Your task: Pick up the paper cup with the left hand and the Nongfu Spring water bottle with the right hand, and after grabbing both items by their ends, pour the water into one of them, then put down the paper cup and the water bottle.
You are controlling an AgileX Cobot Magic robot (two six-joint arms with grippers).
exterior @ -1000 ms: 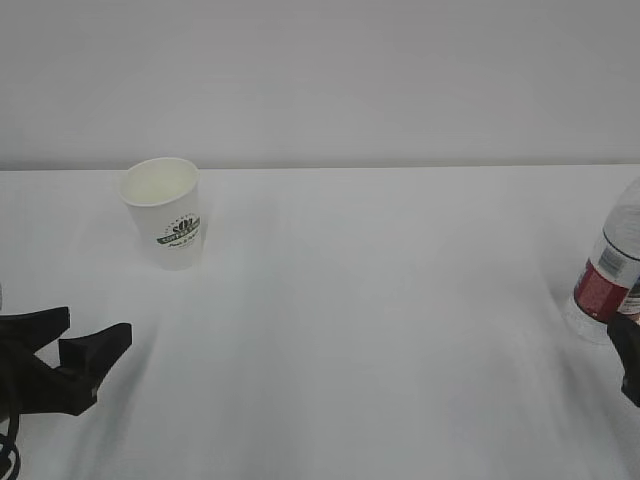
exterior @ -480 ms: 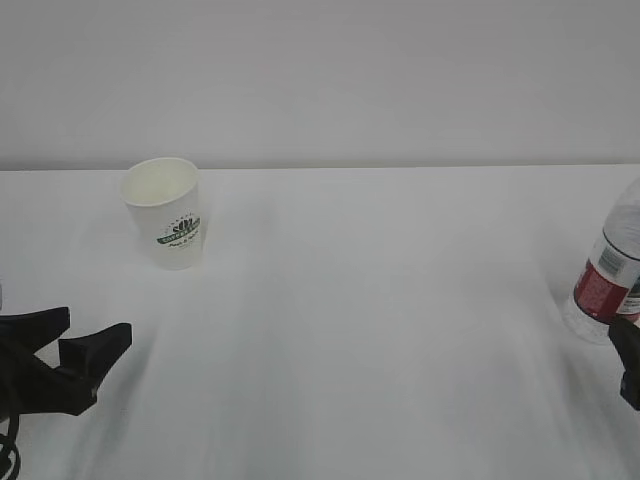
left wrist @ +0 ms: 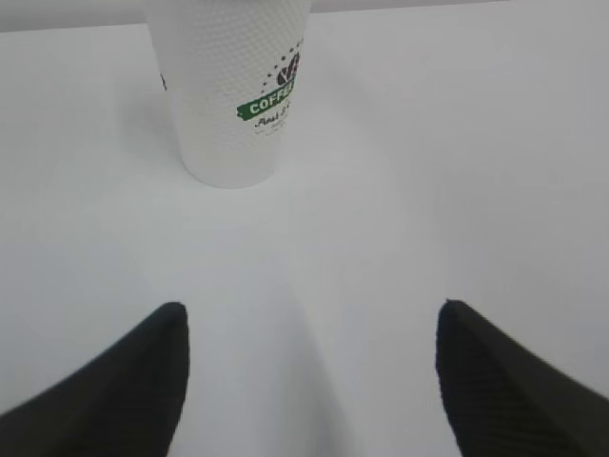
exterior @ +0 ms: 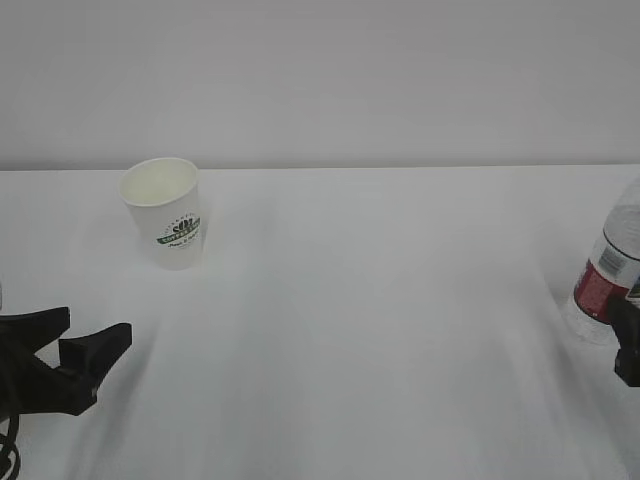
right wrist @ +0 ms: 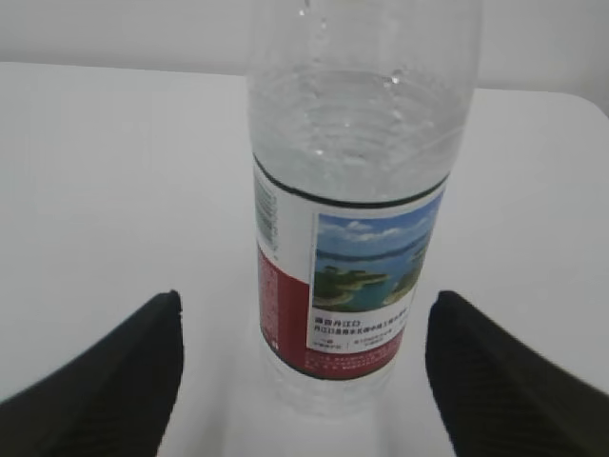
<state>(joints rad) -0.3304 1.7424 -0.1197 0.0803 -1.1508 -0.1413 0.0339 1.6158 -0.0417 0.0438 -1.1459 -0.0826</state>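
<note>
Exterior view: paper cup (exterior: pixel 163 211) upright, upper left of frame, mouth open, green logo facing camera. Left hand (exterior: pixel 75 362) low at left edge, fingers spread wide, empty, well short of cup, aimed toward it for side grasp. Nongfu Spring water bottle (exterior: pixel 607 277) upright at right edge, partly cropped; right hand (exterior: pixel 627 340) just in front.

Left wrist view: cup top centre, dotted white wall, "COFFEE" band; dark fingertips (left wrist: pixel 124 381) at lower corners, nothing between.

Right wrist view: bottle centred between spread fingers (right wrist: pixel 105 381), not gripped; clear ribbed body, red label with landscape print, water (right wrist: pixel 362 124) inside.
</note>
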